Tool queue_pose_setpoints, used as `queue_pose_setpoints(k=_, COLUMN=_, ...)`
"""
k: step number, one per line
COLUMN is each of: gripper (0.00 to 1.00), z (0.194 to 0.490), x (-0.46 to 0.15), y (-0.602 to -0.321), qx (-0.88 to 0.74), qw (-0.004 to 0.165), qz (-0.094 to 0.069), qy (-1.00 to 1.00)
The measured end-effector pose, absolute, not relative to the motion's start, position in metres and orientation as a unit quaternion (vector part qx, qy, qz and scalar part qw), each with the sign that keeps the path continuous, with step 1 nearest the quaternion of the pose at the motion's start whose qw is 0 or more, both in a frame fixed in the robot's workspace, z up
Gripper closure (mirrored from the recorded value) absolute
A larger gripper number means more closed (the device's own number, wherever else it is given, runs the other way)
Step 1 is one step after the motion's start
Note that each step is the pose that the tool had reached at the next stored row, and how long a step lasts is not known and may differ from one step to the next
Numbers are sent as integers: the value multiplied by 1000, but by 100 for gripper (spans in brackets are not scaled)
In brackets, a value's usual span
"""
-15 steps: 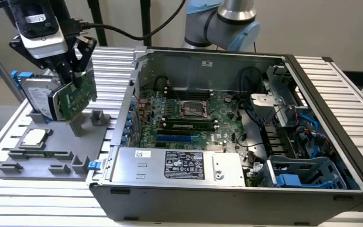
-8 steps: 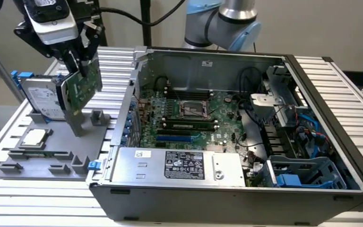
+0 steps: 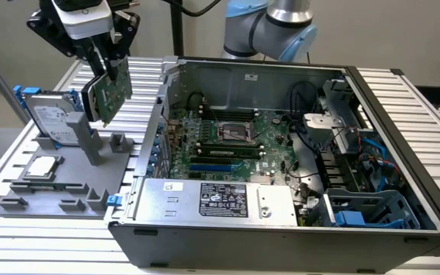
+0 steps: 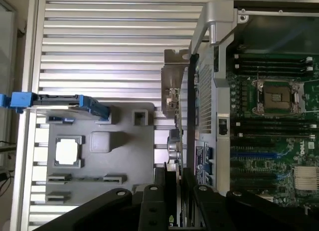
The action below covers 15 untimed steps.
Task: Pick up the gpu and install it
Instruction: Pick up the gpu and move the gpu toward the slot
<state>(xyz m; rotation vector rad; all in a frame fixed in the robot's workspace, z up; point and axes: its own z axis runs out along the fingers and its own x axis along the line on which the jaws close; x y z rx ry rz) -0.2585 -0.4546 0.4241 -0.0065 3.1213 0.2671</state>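
The arm [image 3: 270,28] holds the tool [image 3: 107,67] high over the grey parts holder [image 3: 52,183] on the worktop [image 3: 44,240]. The tool pinches the gpu [image 3: 112,94] by its upper part, upright in the air just beside the open computer case [image 3: 403,143]. From the wrist, the card is seen edge-on and its faces are hidden.

The gpu [image 3: 115,87] hangs above the tray [image 3: 67,173], beside the case [image 3: 204,243].

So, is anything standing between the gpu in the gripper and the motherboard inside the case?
The gripper holds the gpu outside the case, whose wall on the exterior view's left stands between the card and the motherboard. Whether the card clears the wall's top edge cannot be told. Nothing else visible intervenes.
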Motion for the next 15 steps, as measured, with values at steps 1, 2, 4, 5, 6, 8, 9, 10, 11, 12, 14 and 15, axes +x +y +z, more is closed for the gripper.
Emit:
queue_pose_setpoints(k=1, gripper=100, z=426, x=-256, y=-455, qx=-3, qw=4, qz=89, qy=996)
queue_pose_setpoints(k=2, gripper=100, z=427, x=-253, y=-455, qx=-4, qw=4, qz=92, qy=996)
queue_pose_setpoints(k=4, gripper=100, z=430, x=-247, y=-455, qx=-6, qw=4, qz=100, qy=995)
queue_pose_setpoints(k=5, gripper=100, z=431, x=-244, y=-455, qx=-6, qw=4, qz=105, qy=994)
queue_pose_setpoints(k=6, gripper=100, z=432, x=-241, y=-455, qx=-7, qw=4, qz=109, qy=994)
queue_pose_setpoints(k=8, gripper=100, z=434, x=-234, y=-455, qx=-7, qw=4, qz=118, qy=993)
queue_pose_setpoints(k=9, gripper=100, z=435, x=-230, y=-456, qx=-7, qw=4, qz=122, qy=993)
queue_pose_setpoints(k=10, gripper=100, z=436, x=-227, y=-456, qx=-7, qw=4, qz=126, qy=992)
queue_pose_setpoints(k=11, gripper=100, z=438, x=-223, y=-456, qx=-7, qw=4, qz=129, qy=992)
queue_pose_setpoints(k=12, gripper=100, z=439, x=-219, y=-457, qx=-7, qw=4, qz=132, qy=991)
queue_pose_setpoints(k=14, gripper=100, z=442, x=-210, y=-458, qx=-7, qw=4, qz=138, qy=990)
queue_pose_setpoints(k=15, gripper=100, z=443, x=-205, y=-459, qx=-7, qw=4, qz=141, qy=990)
